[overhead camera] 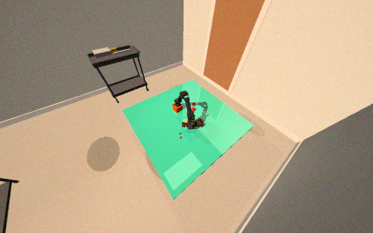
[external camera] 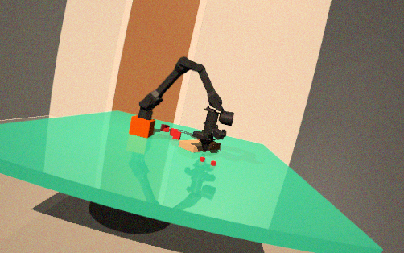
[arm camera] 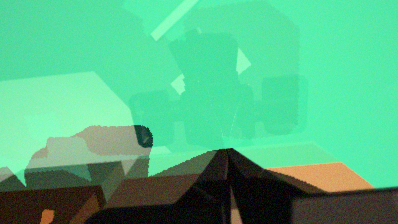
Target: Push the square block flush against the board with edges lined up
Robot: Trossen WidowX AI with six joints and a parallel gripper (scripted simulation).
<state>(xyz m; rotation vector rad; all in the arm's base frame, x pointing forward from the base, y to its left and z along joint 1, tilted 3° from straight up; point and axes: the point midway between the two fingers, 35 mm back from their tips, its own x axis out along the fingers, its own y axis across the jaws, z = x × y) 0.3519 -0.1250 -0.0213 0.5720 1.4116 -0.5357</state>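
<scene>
The board [overhead camera: 184,123] [external camera: 187,146] [arm camera: 325,176], light tan-orange and the longer part, lies flat on the green table [overhead camera: 157,122] [external camera: 78,169]. The darker orange-brown square block [external camera: 215,147] [arm camera: 22,202] lies flat at the board's end and is shaded by the arm. Whether they touch, and how their edges line up, is hidden by the gripper and shadow. My gripper [external camera: 205,150] [arm camera: 226,155] is shut and empty. Its tips point down low at the long side facing the exterior camera; contact cannot be told. In the top view the hand hides parts of both.
Two small red cubes [overhead camera: 180,133] [external camera: 202,159] lie on the table near the tips. Larger red pieces [overhead camera: 193,109] [external camera: 175,133] lie between the orange arm base [overhead camera: 177,107] [external camera: 142,126] and the board. A black cart [overhead camera: 114,59] stands off the table.
</scene>
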